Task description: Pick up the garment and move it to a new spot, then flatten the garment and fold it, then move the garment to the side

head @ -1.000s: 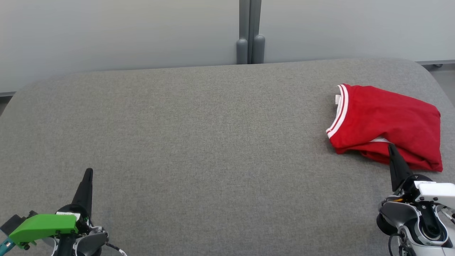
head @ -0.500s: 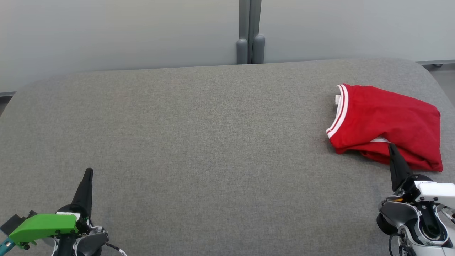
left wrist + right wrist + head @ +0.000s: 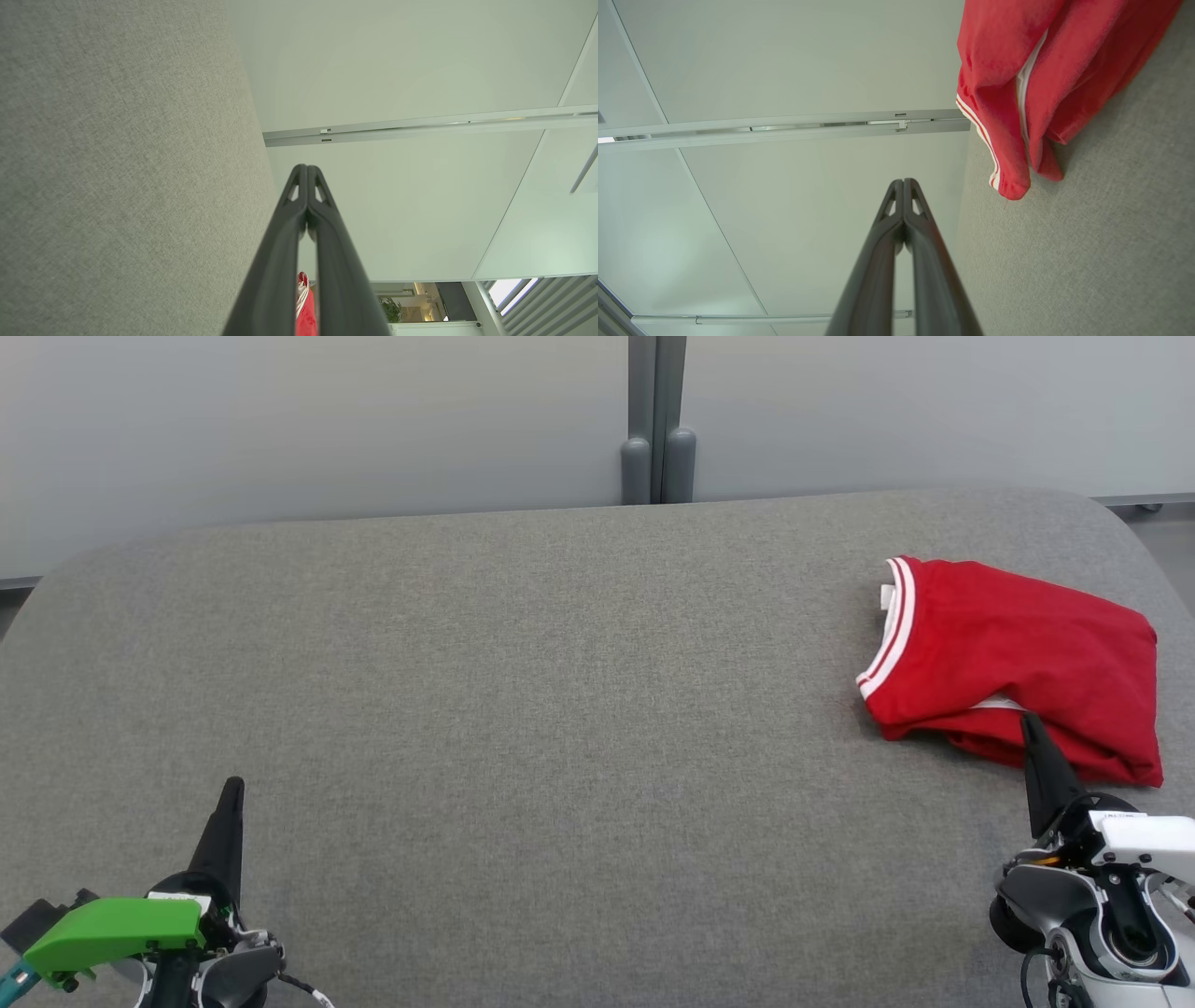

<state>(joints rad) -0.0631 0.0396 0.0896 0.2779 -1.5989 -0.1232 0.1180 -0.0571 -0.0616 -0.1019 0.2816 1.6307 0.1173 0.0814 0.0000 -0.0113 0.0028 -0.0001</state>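
Note:
The garment (image 3: 1018, 658) is a red shirt with a red-white striped collar, lying folded into a compact bundle at the far right of the grey table (image 3: 523, 672). In the right wrist view the garment (image 3: 1045, 74) fills the upper right. A sliver of the garment (image 3: 306, 308) shows between the fingers in the left wrist view. My right gripper (image 3: 1029, 721) is shut and empty, its tip at the bundle's near edge; whether it touches the cloth I cannot tell. At the lower left, far from the shirt, my left gripper (image 3: 233, 786) is shut and empty. Both wrist views show pressed-together fingertips: left gripper (image 3: 307, 167), right gripper (image 3: 903, 181).
The table has rounded far corners and ends in front of pale wall panels (image 3: 327, 420) with a grey post (image 3: 657, 429) between them. The garment lies close to the table's right edge. A broad stretch of grey fabric surface lies between the two grippers.

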